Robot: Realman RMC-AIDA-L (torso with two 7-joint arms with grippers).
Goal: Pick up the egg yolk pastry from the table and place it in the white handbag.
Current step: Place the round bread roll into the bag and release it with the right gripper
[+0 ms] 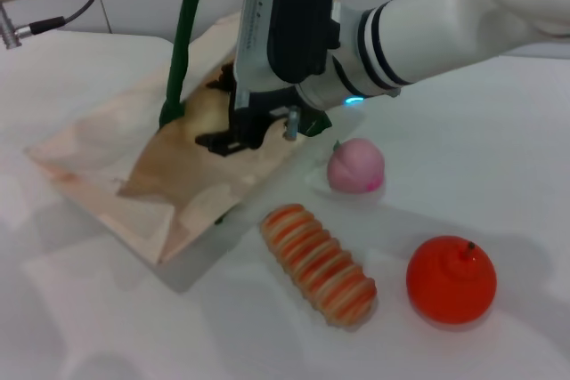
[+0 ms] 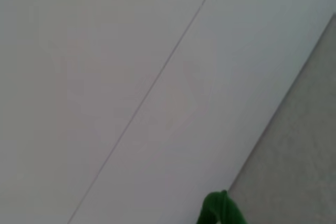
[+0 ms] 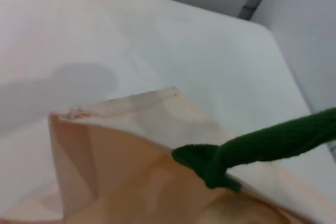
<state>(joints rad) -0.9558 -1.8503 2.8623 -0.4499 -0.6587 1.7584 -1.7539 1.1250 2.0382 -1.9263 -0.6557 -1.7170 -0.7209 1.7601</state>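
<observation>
1. The right gripper (image 1: 240, 135) hung over the handbag's (image 1: 98, 157) mouth near the surface's (image 1: 499, 131) far-left corner; I couldn't tell its fingers' state.
2. Pastry (image 1: 203, 111) sat at the mouth.
3. The left gripper wasn't visible; a green handle (image 1: 183, 37) rose upward.

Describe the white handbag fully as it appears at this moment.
The white handbag is a large cream, fabric-looking tote lying on the white table, its mouth lifted open. One thick dark green rope handle is pulled up taut, out of the head view. The right gripper hangs at the opening, over the bag's shadowed inside. A striped pastry is clearly visible beside the bag.
</observation>
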